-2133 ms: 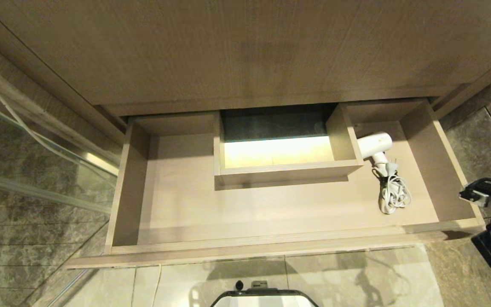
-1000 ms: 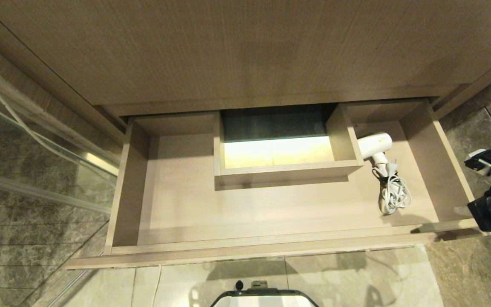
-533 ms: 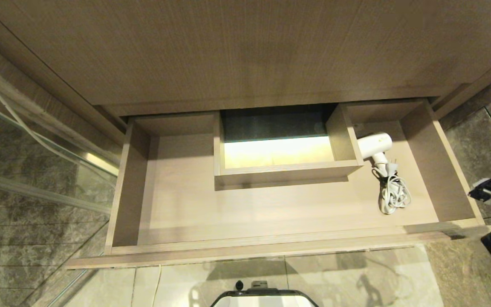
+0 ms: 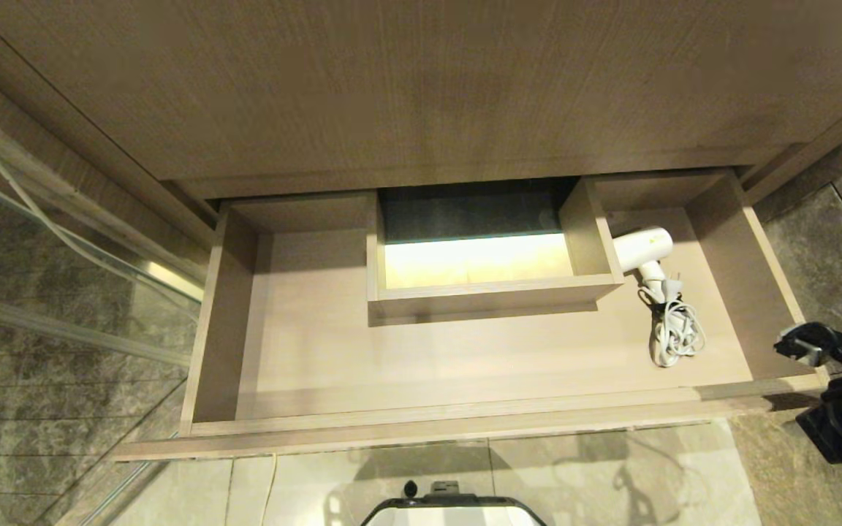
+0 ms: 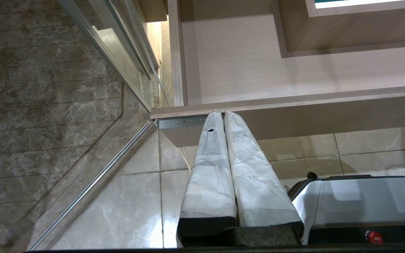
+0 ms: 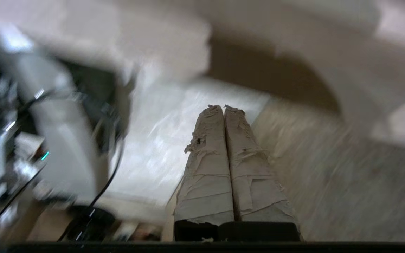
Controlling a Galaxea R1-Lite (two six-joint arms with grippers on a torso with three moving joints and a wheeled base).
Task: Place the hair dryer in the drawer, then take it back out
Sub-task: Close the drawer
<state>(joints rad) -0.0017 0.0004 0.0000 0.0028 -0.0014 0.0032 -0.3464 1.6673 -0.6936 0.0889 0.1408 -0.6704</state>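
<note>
Fingers (image 6: 206, 140) of the right gripper (image 6: 224, 108), wrapped in frayed pale tape, are pressed together with nothing between them; in the head view this gripper (image 4: 801, 343) hangs just outside the right front corner of the wide, shallow light-wood drawer (image 4: 465, 420). The left gripper (image 5: 223, 113) is parked low by the drawer's front left corner, its own taped fingers (image 5: 244, 147) clenched on nothing.

The small white hair dryer (image 4: 644, 248) lies inside the drawer, in the right rear section, its short barrel just beside the wall of the boxed cut-out (image 4: 490, 292). Its bundled white cord (image 4: 673, 332) sits nearer the front, next to the handle.

The dryer is already in, so closing the drawer appears to be the step in hand. Doing it well means spreading the fingers before descending, coming in over the low side wall, and closing across the smooth plastic handle or barrel rather than the loose, springy cord, which could slip or snag on the rim. The laminate floor of the drawer looks slick, so a nudge may slide the dryer against the cut-out wall.
</note>
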